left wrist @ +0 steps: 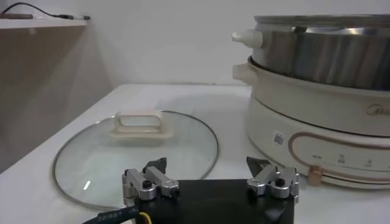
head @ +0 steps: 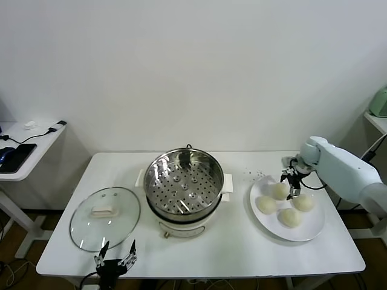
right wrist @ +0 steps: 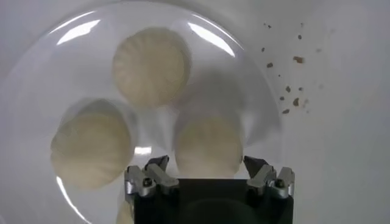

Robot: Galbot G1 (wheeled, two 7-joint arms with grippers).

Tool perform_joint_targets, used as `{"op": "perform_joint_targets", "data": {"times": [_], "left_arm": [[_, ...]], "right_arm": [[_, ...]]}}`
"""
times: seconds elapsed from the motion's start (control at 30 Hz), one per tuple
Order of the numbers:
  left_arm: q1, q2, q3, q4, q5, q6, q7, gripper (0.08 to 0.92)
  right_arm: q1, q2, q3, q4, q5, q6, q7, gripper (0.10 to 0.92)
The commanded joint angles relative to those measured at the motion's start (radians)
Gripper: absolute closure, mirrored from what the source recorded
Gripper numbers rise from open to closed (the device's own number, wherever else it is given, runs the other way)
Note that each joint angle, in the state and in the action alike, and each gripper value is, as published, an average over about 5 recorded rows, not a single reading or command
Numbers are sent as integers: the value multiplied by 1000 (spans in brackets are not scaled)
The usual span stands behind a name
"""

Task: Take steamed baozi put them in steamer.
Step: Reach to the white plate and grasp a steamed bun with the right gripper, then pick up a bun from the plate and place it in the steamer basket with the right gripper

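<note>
Four cream-white baozi lie on a white plate point(head: 312, 228) at the right: one at the back point(head: 279, 191), one on the left point(head: 266, 205), one on the right point(head: 305, 202), one in front point(head: 290, 217). My right gripper point(head: 294, 183) hangs open just above them. In the right wrist view the right gripper point(right wrist: 207, 167) straddles the back baozi point(right wrist: 209, 146), with its fingers on either side and not closed on it. The steel steamer point(head: 184, 180) stands empty on its white pot base in the middle of the table. My left gripper point(head: 115, 258) is open at the table's front edge.
A glass lid with a white handle point(head: 104, 217) lies left of the steamer and shows in the left wrist view point(left wrist: 137, 146) beside the pot base point(left wrist: 323, 131). Dark crumbs point(head: 251, 174) dot the table behind the plate. A side table point(head: 24, 151) stands far left.
</note>
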Motion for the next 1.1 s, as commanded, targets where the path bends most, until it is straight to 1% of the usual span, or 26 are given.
{"op": "perform_joint_targets", "data": {"times": [0.03,0.23,0.37,0.53,0.67,0.73,0.83,1.0,1.1], "left_arm": [[4,-2,4,1,7,-2,-1,177],[8,-7,10,-8,19,-3,0,177],[12,-8,14,-13,31,-8,0,177],[21,-10,24,-25,42,-12,0,177],[28,-11,35,-39,55,-13,0,177],[31,-11,40,-45,60,-13,0,177],[31,-10,49,-47,64,-17,0,177],[29,-8,59,-38,66,-27,-1,177],[23,-9,62,-28,66,-31,-2,177]], "right_arm": [[-34,35,52,-54,-19,-3,13,242],[-8,20,32,-21,-1,-8,3,337],[31,-11,9,40,31,-8,-5,353],[201,-75,-128,205,131,2,-22,355],[467,-96,-358,382,255,49,-40,355],[602,-72,-457,456,323,90,-45,355],[747,3,-521,540,365,164,-62,355],[808,158,-509,631,371,282,-95,355],[794,258,-508,674,331,369,-95,355]]}}
